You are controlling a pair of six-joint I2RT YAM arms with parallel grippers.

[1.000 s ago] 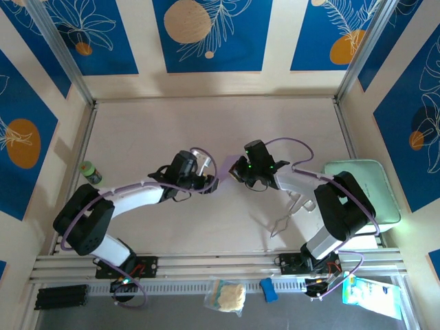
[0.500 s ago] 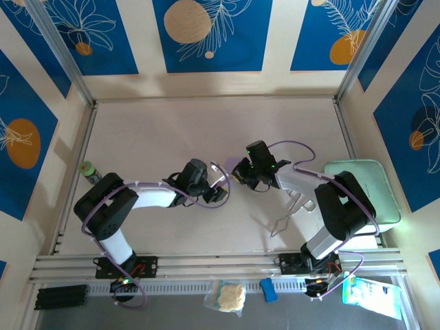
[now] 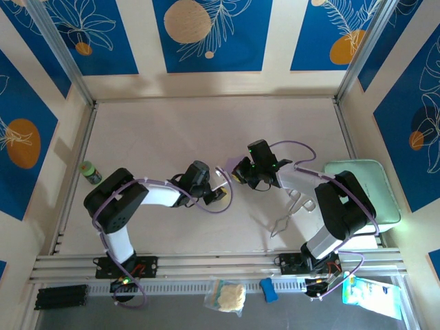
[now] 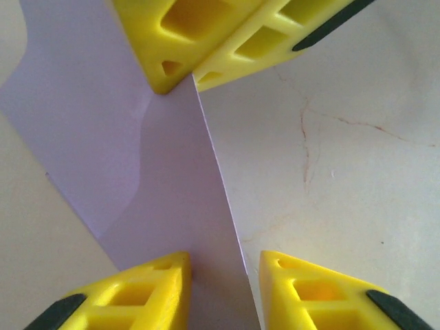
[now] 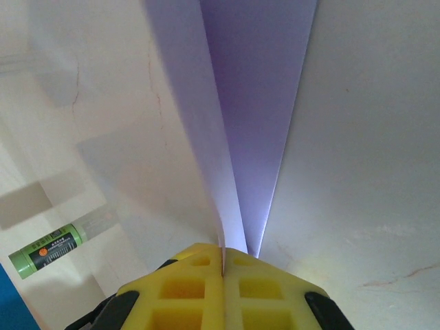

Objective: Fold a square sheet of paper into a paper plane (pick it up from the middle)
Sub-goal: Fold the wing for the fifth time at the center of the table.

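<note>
Top view. My left tool (image 3: pixel 217 185) and right tool (image 3: pixel 239 172) meet near the middle of the bench (image 3: pixel 206 124), slightly toward its near edge. The purple paper (image 3: pixel 225 169) sits between them, lifted at an angle. Green tube (image 3: pixel 89 172) by the left edge. Pale green tray (image 3: pixel 364 180) at the right edge, metal tongs (image 3: pixel 289 212) near it.

Left wrist view. My left tool's two yellow fingers (image 4: pixel 155 289) stand apart. The paper's straight edge runs down into the gap close to the right-hand finger, with bare bench showing beside it. Across from them my right tool's fingers pinch the paper's far corner.

Right wrist view. My right tool is pressed together, clamped on the paper at its crease. Two flaps fan away from the tips. The green tube lies far off to the left.
</note>
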